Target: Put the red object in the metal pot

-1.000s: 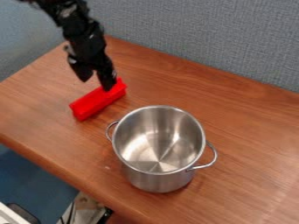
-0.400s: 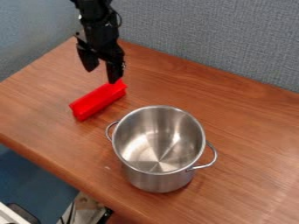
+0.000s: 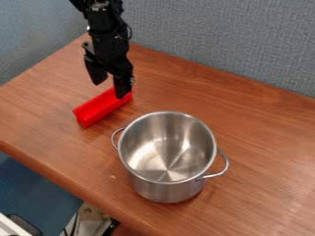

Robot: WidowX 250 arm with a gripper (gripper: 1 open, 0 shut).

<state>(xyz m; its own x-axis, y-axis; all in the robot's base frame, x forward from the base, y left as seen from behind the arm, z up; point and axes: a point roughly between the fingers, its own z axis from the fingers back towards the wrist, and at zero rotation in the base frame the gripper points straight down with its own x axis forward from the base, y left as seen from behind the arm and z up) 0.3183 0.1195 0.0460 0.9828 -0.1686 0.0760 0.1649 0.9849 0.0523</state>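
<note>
The red object [image 3: 101, 108], a long flat bright red block, lies on the wooden table [image 3: 246, 111] to the upper left of the metal pot [image 3: 170, 155]. The shiny steel pot stands upright with no lid and nothing inside it. My gripper [image 3: 109, 83] points down over the far end of the red object. It is open, with its black fingers [image 3: 122, 86] spread and nothing between them. The fingertips hang just above or at the block's far edge; I cannot tell if they touch it.
The table's front edge runs diagonally along the lower left, with the floor and some clutter below it. A blue-grey wall rises behind the table. Bare wood lies to the right of the pot.
The arm now stands more upright over the far end of the red object, with the wrist turned a little. The gripper stays open. Block and pot have not moved.
</note>
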